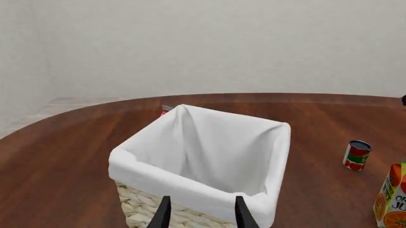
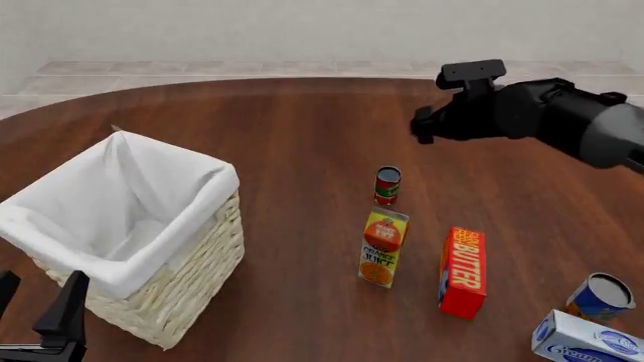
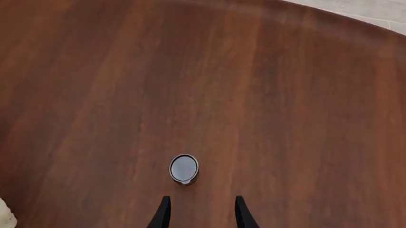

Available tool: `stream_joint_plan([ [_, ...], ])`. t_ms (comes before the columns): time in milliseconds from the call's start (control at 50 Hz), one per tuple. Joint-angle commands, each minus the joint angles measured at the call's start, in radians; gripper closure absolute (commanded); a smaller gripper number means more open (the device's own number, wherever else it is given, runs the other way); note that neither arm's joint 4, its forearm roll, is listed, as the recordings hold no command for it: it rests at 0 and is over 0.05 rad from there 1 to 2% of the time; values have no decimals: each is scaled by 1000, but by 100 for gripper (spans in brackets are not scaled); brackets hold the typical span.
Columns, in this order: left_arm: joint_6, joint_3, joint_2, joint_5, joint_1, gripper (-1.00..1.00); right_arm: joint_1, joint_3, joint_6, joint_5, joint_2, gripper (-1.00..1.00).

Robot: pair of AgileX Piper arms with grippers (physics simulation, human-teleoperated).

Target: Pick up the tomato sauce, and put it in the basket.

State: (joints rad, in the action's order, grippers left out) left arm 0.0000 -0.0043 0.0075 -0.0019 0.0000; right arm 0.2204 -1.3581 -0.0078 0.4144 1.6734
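The tomato sauce [image 2: 387, 185] stands upright mid-table, just behind the orange juice carton [image 2: 382, 238]; your right wrist camera shows its grey lid from above. Your right gripper [image 3: 199, 213] hovers spread and empty, as does your left gripper [image 1: 200, 213] beside the basket [image 2: 191, 286].

table [image 2: 302, 151] polished dark wood, slight sheen. basket [image 2: 191, 286] rough woven wicker, white matt cloth liner. tomato sauce [image 2: 387, 185] grey metal top.

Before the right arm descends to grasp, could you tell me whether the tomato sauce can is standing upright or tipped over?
Upright: the tomato sauce stands on its base on the table, and its round grey top faces the right wrist camera.
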Motion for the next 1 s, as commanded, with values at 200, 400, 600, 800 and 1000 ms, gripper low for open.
stream_joint_plan([
  [200, 0, 0, 0, 0, 0, -100, 10, -72, -5, -30, 158, -100],
  [400, 0, 0, 0, 0, 0, -100, 24, -97, -7, -31, 202, -100],
  [600, 0, 0, 0, 0, 0, -100, 42, -114, -4, -22, 226, -100],
  [800, 0, 0, 0, 0, 0, -100, 56, -120, -5, -19, 256, -100],
  [1000, 0, 0, 0, 0, 0, -100, 62, -144, -8, -2, 281, -100],
])
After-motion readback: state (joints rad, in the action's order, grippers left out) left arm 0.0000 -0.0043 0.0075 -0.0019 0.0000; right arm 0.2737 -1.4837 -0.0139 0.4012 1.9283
